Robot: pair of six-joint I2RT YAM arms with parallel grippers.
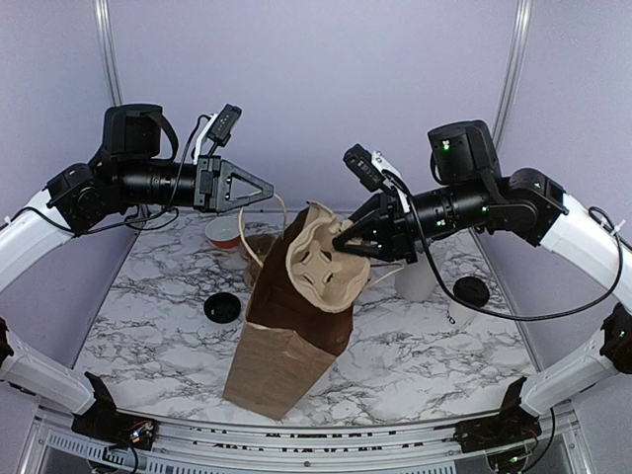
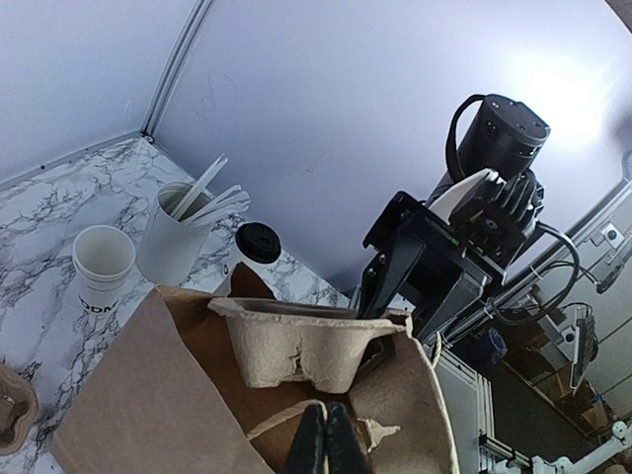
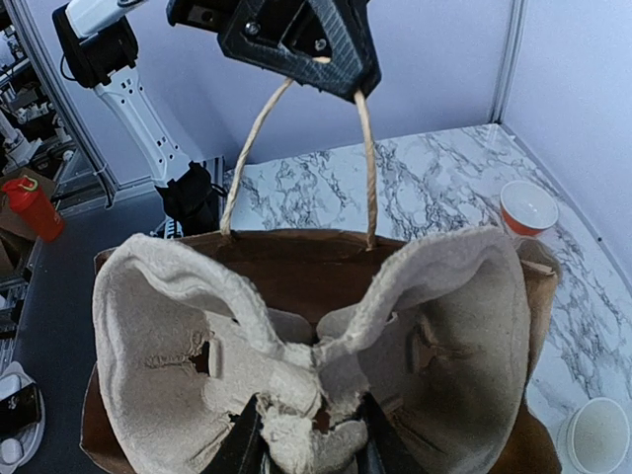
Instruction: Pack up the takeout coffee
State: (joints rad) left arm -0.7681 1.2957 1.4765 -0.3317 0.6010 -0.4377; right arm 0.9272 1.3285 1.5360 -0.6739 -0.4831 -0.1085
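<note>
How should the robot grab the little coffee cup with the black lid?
The takeout coffee stands upright, so pinch its white paper wall just under the black lid, which sticks out like a lip. Probably come from the robot's right side: the frosted tumbler and paper bag crowd its left.

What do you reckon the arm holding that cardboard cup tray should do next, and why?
Probably the right tool should ease the moulded beige pulp cup carrier deeper into the brown paper bag: it sits only partway through the mouth, which the left tool holds up by the twine handle.
</note>
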